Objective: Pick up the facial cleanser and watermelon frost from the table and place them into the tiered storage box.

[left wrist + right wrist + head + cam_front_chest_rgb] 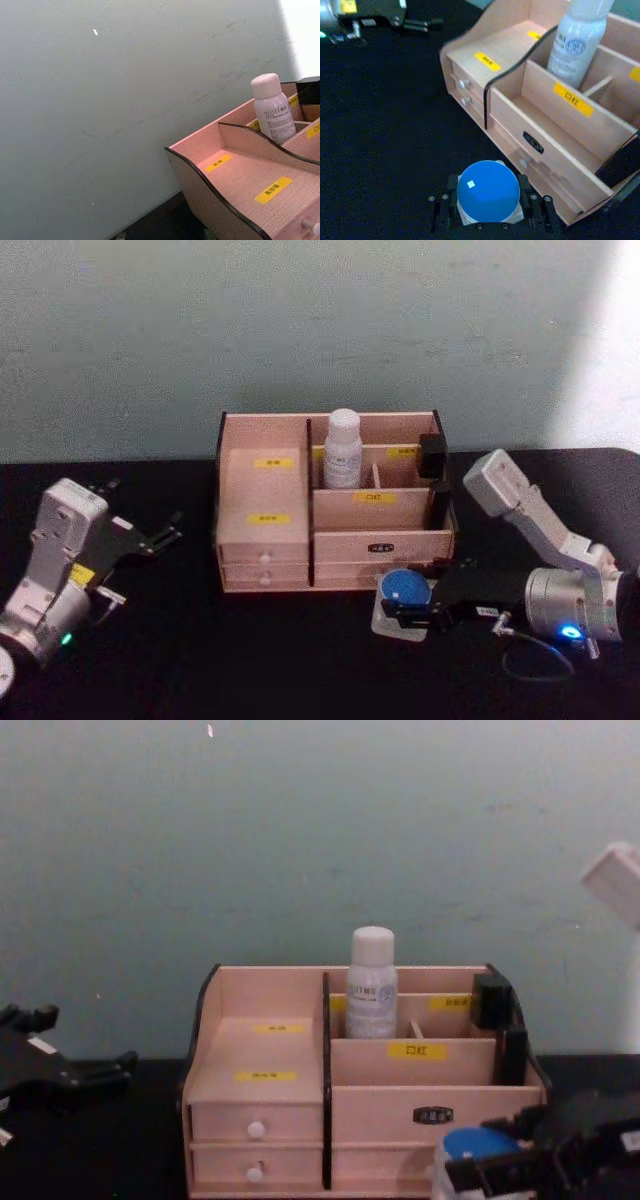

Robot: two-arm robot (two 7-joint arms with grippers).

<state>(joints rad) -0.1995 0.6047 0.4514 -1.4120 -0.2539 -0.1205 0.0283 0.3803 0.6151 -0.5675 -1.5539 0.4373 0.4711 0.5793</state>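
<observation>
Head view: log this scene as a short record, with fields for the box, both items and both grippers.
box: tiered storage box at the middle of the black table, drawers shut
bottle: white bottle upright in a rear compartment of the box
container: blue-lidded container low in front of the box's right half, outside it
right gripper: right gripper around the blue-lidded container
left gripper: left gripper open, idle at the table's left, apart from the box

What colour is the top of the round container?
Blue; the round container shows best in the right wrist view.
</observation>
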